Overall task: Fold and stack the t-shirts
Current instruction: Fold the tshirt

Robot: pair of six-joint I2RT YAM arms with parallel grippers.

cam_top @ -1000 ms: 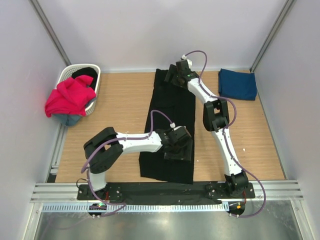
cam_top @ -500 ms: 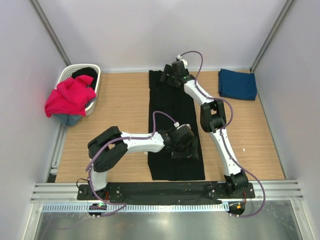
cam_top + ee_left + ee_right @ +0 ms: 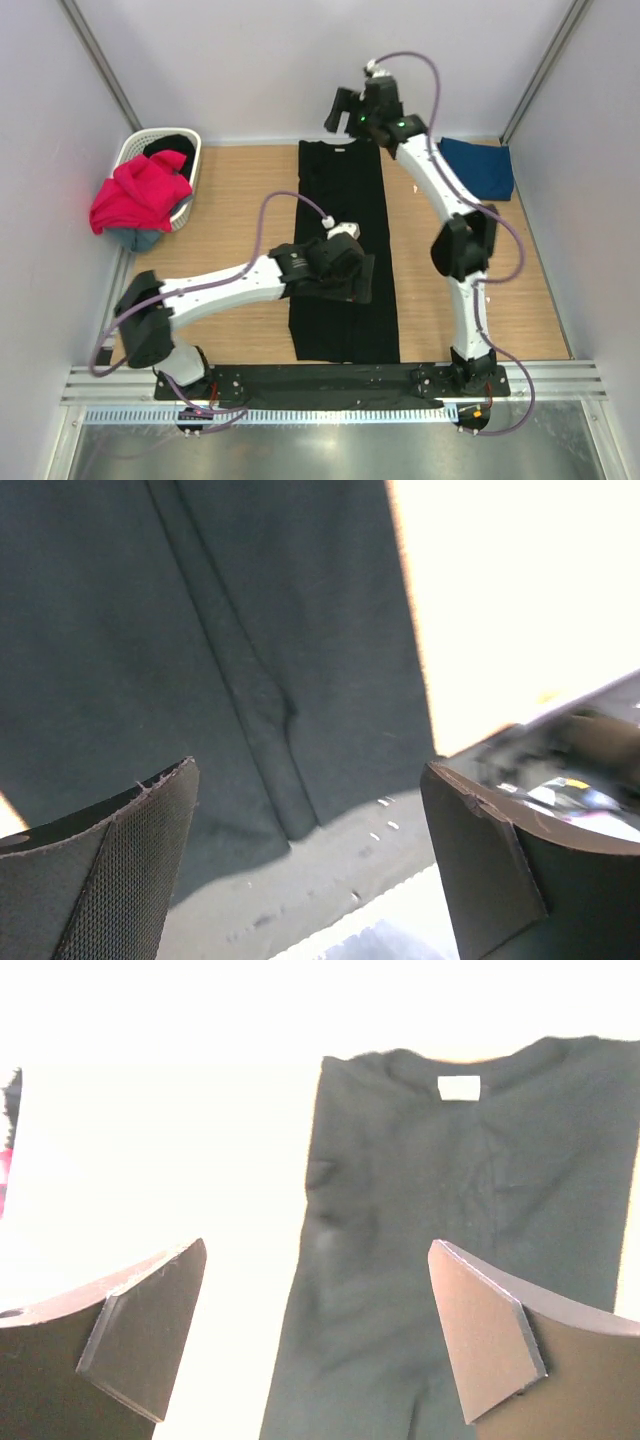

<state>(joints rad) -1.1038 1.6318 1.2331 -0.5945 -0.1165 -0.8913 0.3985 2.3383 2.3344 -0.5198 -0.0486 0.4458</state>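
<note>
A large black t-shirt (image 3: 340,200) lies on the wooden table, folded lengthwise into a long strip with its collar at the far end. My left gripper (image 3: 350,285) hovers over the strip's near half, open and empty; the left wrist view shows the black t-shirt (image 3: 200,630) and its hem under the left gripper (image 3: 310,865). My right gripper (image 3: 340,112) hangs open above the collar. The right wrist view shows the black t-shirt (image 3: 450,1240) and its white neck label (image 3: 460,1085) below the right gripper (image 3: 315,1345). A folded navy t-shirt (image 3: 477,168) lies far right. A magenta-red t-shirt (image 3: 140,190) drapes over the basket.
A white lattice basket (image 3: 130,152) stands at the far left and holds dark cloth (image 3: 170,143); bluish cloth (image 3: 135,238) hangs below the magenta one. Grey walls close in the table on three sides. A black mounting rail (image 3: 330,378) runs along the near edge.
My right gripper has lifted off the collar end and drawn back toward the far wall. The left arm has lifted, its jaws wider. The shirt strip has straightened and shifted slightly.
</note>
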